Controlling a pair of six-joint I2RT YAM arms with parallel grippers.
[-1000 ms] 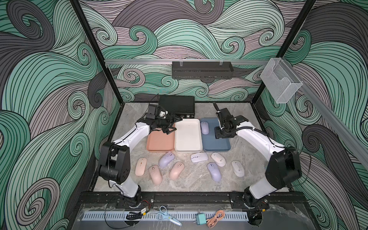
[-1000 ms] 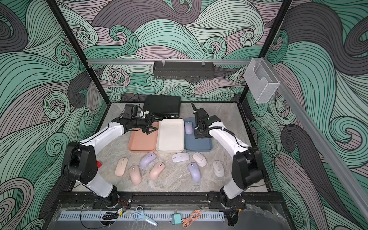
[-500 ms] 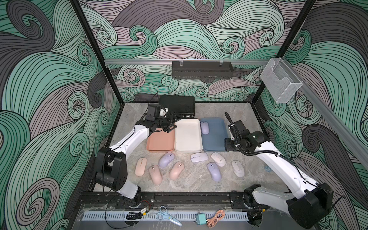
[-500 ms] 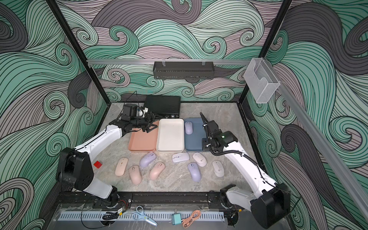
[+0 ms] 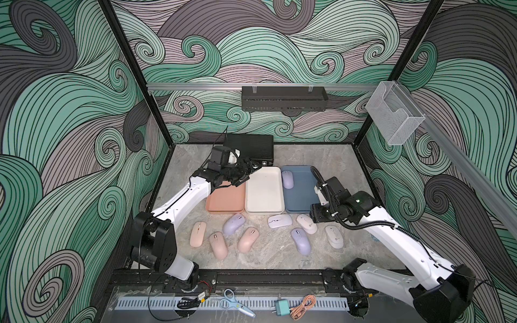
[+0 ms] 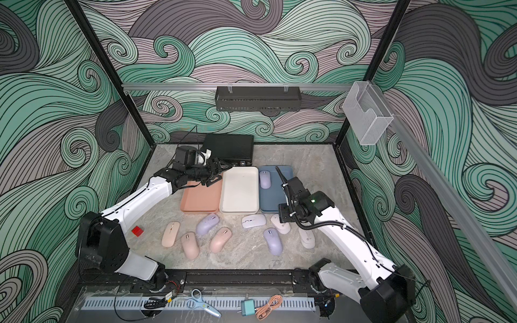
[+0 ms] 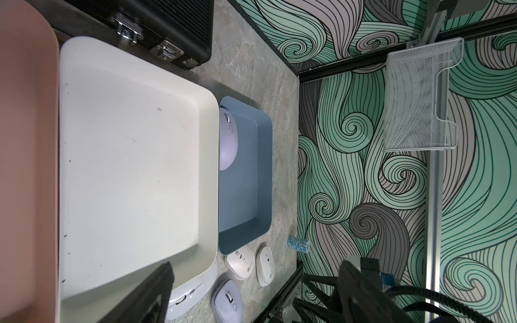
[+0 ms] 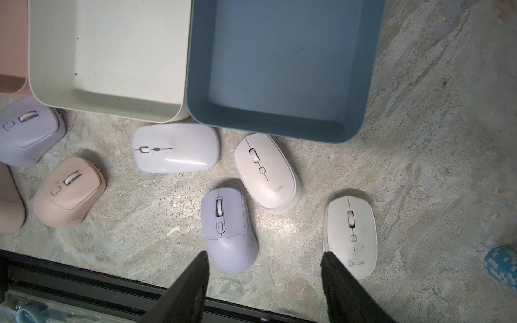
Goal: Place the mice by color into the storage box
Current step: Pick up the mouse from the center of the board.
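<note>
Pink (image 5: 225, 197), white (image 5: 264, 190) and blue (image 5: 300, 193) trays of the storage box lie side by side. One lavender mouse (image 5: 287, 179) lies in the blue tray. Loose in front are three pink mice (image 5: 218, 245), two lavender (image 5: 300, 241) and three whitish (image 5: 279, 221). My left gripper (image 5: 249, 170) hovers open and empty over the far end of the pink tray, its jaws wide in the left wrist view (image 7: 256, 279). My right gripper (image 5: 317, 216) hangs open above the loose mice, a lavender mouse (image 8: 228, 232) and a whitish one (image 8: 349, 235) ahead of its fingers.
A black latched case (image 5: 250, 146) stands behind the trays. A white mesh bin (image 5: 394, 114) hangs on the right rail, a black shelf (image 5: 284, 98) on the back wall. A red block (image 6: 137, 231) sits near the left arm's base, a blue patterned roll (image 8: 502, 263) right of the mice.
My right arm has drawn back from over the blue tray toward the front, above the loose mice. My left gripper has opened wider, staying over the pink tray's far end.
</note>
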